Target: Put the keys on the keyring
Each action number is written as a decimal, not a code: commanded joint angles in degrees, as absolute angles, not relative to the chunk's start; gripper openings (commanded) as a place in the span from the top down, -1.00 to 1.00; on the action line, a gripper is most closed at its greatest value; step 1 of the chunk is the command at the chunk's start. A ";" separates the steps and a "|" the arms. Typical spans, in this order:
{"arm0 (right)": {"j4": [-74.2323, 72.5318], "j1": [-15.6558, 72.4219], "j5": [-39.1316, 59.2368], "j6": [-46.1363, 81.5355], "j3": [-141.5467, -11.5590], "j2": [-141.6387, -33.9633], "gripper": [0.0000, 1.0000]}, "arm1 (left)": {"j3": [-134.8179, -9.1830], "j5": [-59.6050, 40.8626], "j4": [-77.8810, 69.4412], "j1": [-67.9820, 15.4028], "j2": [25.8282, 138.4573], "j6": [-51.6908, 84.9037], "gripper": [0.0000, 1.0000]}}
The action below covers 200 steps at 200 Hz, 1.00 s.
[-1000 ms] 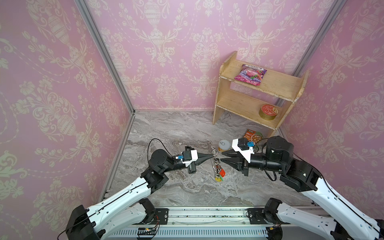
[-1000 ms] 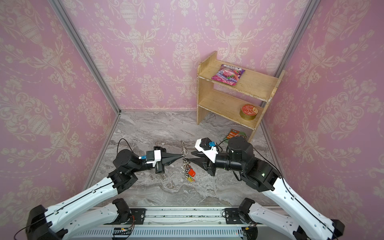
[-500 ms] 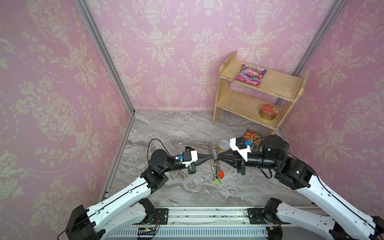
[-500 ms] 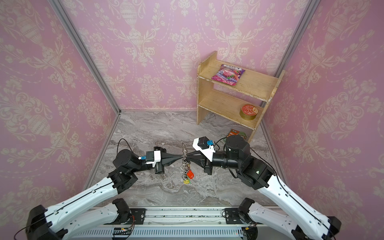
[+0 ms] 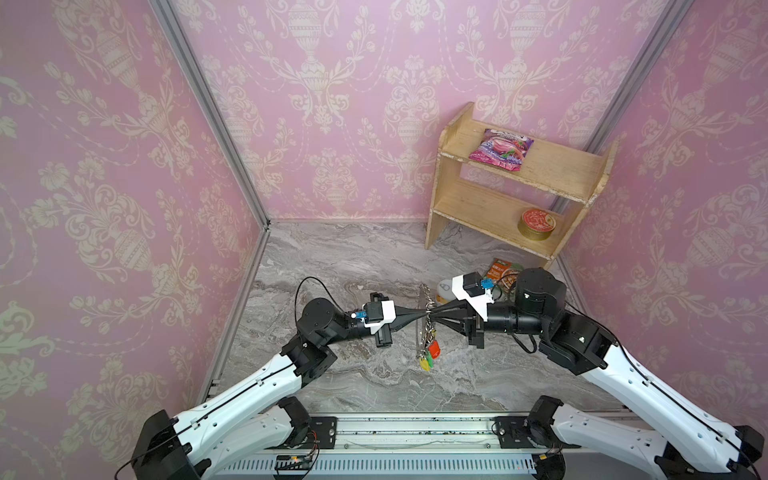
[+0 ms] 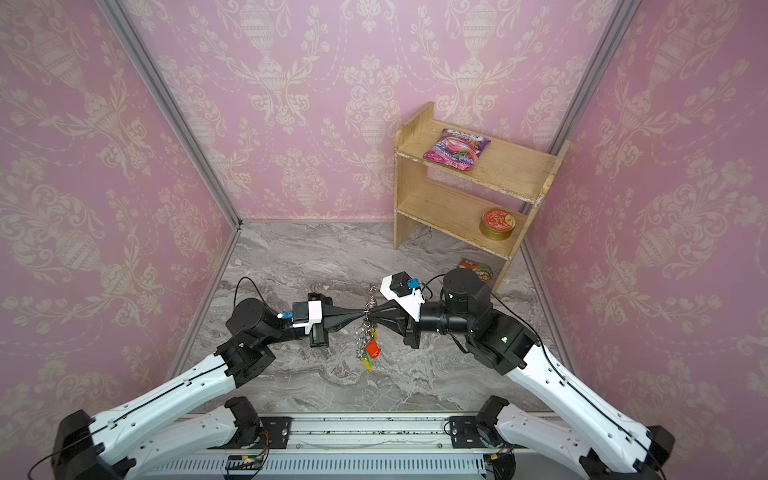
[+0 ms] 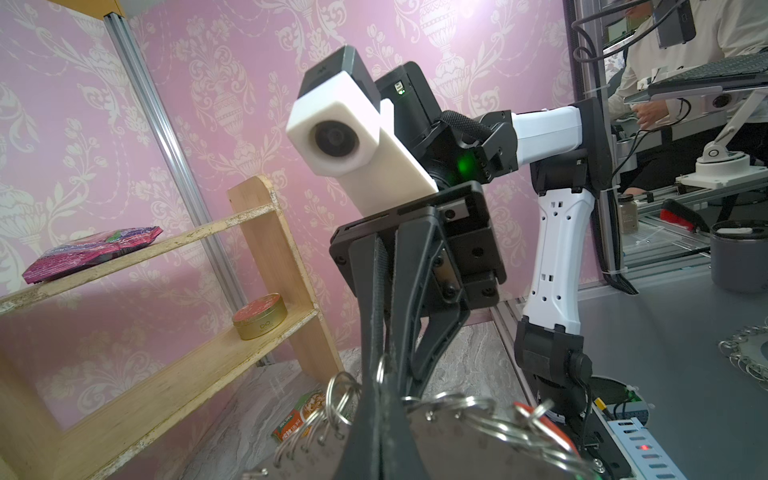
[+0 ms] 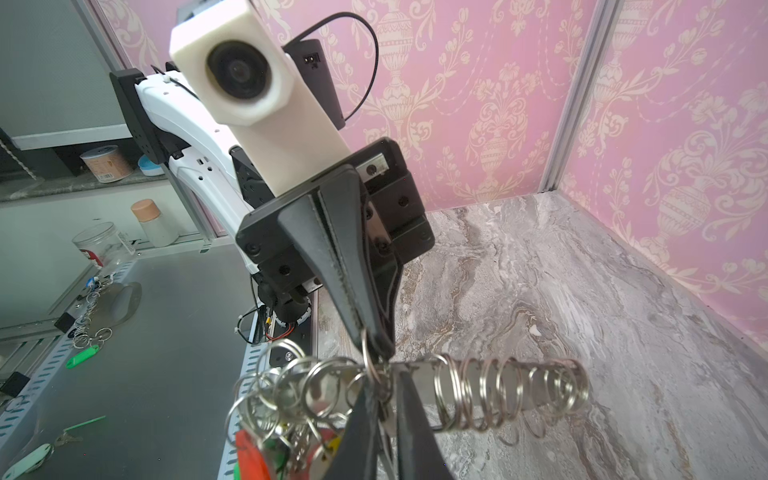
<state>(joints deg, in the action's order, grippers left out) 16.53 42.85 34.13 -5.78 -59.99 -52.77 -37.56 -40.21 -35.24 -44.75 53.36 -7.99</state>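
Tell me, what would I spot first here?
The left gripper and right gripper meet tip to tip in the middle, pinching a keyring with red, yellow and green tags dangling. Back right, a wooden shelf holds a pink packet on top and a red tin below.

Both top views look steeply down from high at the front over the whole marble floor and wooden shelf, while the left wrist camera faces the right arm, the right wrist camera the left arm, both close upon the keyring, common to all four.
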 commanded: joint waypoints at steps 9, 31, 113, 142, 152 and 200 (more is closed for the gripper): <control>13.87 42.28 35.78 -4.16 -58.83 -52.83 0.80 | -39.16 -41.97 -37.31 -44.57 52.71 -7.65 1.00; 13.47 42.19 36.27 -3.99 -58.92 -52.73 0.81 | -39.11 -42.10 -37.14 -44.58 52.82 -7.55 1.00; 14.97 42.08 38.31 -5.06 -59.68 -53.00 1.00 | -39.29 -41.44 -34.90 -44.60 52.69 -7.86 1.00; 17.68 42.10 37.82 -6.37 -60.87 -52.98 1.00 | -39.28 -40.37 -33.06 -44.61 52.21 -8.44 0.93; 18.12 42.10 37.79 -6.63 -61.13 -53.06 1.00 | -39.29 -40.17 -32.61 -44.60 52.12 -8.60 0.86; 22.49 42.08 36.66 -8.40 -63.28 -53.94 1.00 | -39.78 -39.44 -29.85 -44.58 51.72 -9.41 0.52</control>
<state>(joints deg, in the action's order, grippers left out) 20.49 42.09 35.81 -6.44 -60.18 -53.74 -37.71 -40.14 -31.99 -44.75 53.06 -8.32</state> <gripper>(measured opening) 0.036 0.214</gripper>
